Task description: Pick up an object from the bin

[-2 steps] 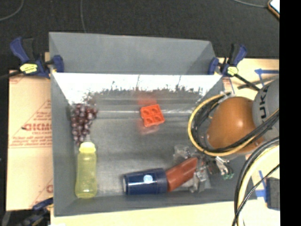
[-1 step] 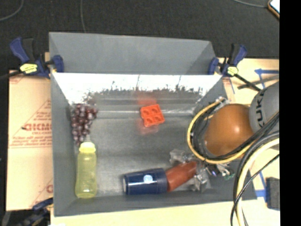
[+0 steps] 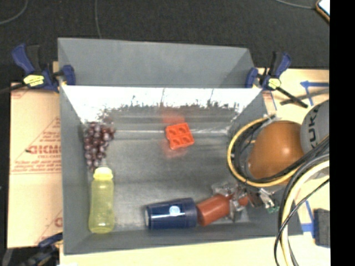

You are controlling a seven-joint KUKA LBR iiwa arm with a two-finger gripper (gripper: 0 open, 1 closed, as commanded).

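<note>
Inspector: Dark blue cylinder [image 3: 171, 214] lies on its side against the near wall of the bin [image 3: 166, 93], with a red-brown piece [image 3: 212, 209] butting its right end (cap or separate item, undetermined).

Clerk: And the gripper?

Inspector: Gripper [image 3: 239, 198] sits low in the near right corner, touching or just beside that red-brown piece. Whether it is spread or closed, I cannot tell; the orange cover [image 3: 274, 148] on the wrist and the cables [image 3: 233, 151] crowd the spot.

Clerk: So nothing is recorded as held?

Inspector: Correct. My judgement: the red-brown piece is the likely pick, since the arm enters from the right and this is its closest item.

Clerk: Others?

Inspector: Yellow bottle [image 3: 101, 201] lies along the left wall, grapes [image 3: 95, 140] just beyond it, orange block [image 3: 179, 136] alone toward the far wall, all well apart from the gripper.
</note>
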